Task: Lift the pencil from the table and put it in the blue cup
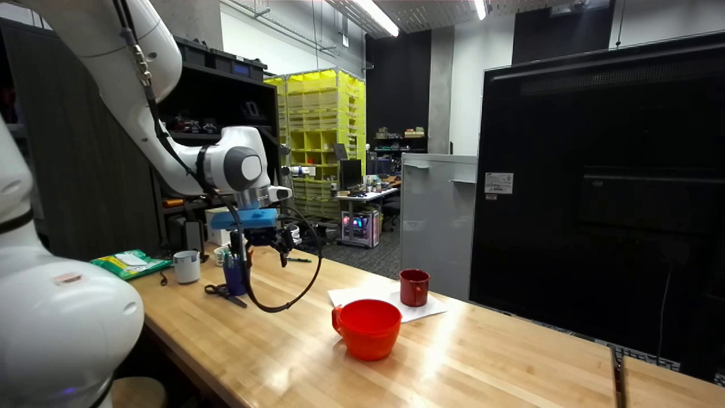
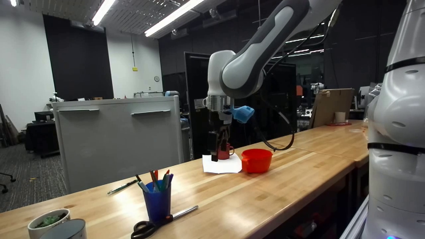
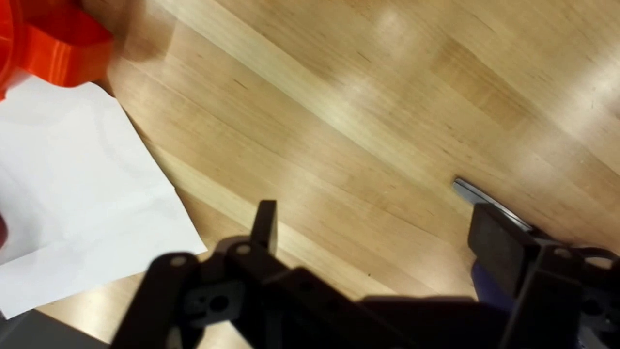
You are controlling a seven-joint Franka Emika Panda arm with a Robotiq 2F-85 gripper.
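My hand [image 3: 378, 220] hangs above the table [image 3: 339, 160], its fingers [image 3: 503, 247] wide apart, and bare tabletop shows between them. The pencil [image 2: 122, 187], green and dark, shows in both exterior views: it lies flat, well apart from my fingers, off to the side where the blue cup [image 2: 157, 202] is, and close to the far edge of the table. The blue cup stands upright on that side of me, near the pencil but apart from it, with several pens [image 2: 161, 182] poking out of its top; in the wrist view a bit of it shows from behind one of my fingers. The scissors [image 2: 159, 224] lie at its foot, and in that view their blade reaches out past the same finger; whether they touch the cup I can't tell. On the opposite side of my hand sits the bowl [image 1: 367, 333], its handle turned my way. Just beside the bowl is the white paper [image 3: 82, 179], with the red mug [image 1: 414, 288] standing upright on it. Past the blue cup, farther from me, are a white mug [image 1: 187, 267], a small pot [image 2: 34, 229] and a green packet [image 1: 130, 263].
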